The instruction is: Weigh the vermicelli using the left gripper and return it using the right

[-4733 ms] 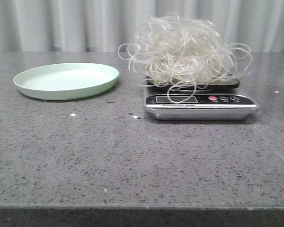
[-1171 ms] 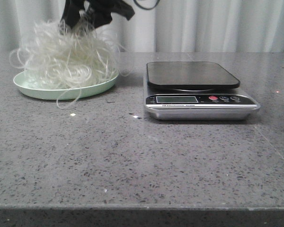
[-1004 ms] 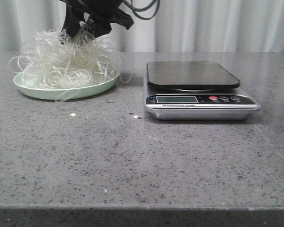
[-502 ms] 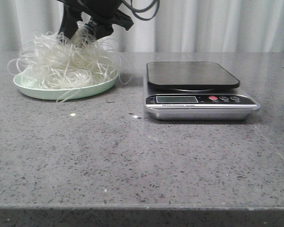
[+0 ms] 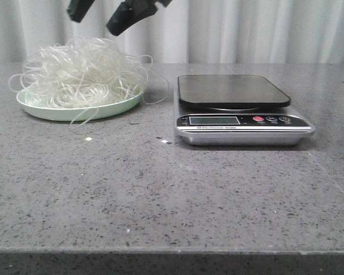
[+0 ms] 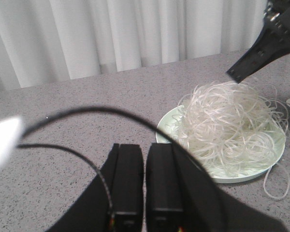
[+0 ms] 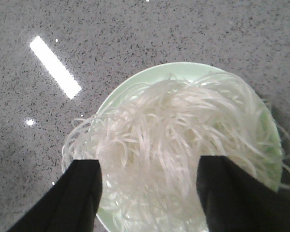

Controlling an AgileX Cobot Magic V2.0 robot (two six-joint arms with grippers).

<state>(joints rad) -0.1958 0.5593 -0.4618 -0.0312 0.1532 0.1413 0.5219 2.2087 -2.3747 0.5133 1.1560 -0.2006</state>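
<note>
The vermicelli (image 5: 83,71), a fluffy tangle of whitish strands, lies on the mint-green plate (image 5: 28,105) at the left; it also shows in the left wrist view (image 6: 229,123) and the right wrist view (image 7: 179,135). My right gripper (image 5: 97,16) is open and empty, lifted just above the vermicelli; in the right wrist view its fingers (image 7: 82,193) straddle the tangle. My left gripper (image 6: 144,154) is shut and empty, off to the plate's (image 6: 241,173) side. The scale (image 5: 241,109) stands bare at the right.
The scale has a dark platform (image 5: 232,90) and a lit display strip with buttons (image 5: 258,119). A pale curtain (image 5: 264,28) hangs behind the grey speckled table (image 5: 160,195). Loose strands hang over the plate's front rim.
The vermicelli went from the scale to the plate. In the last half second my right gripper opened, let go of the tangle and rose clear of it.
</note>
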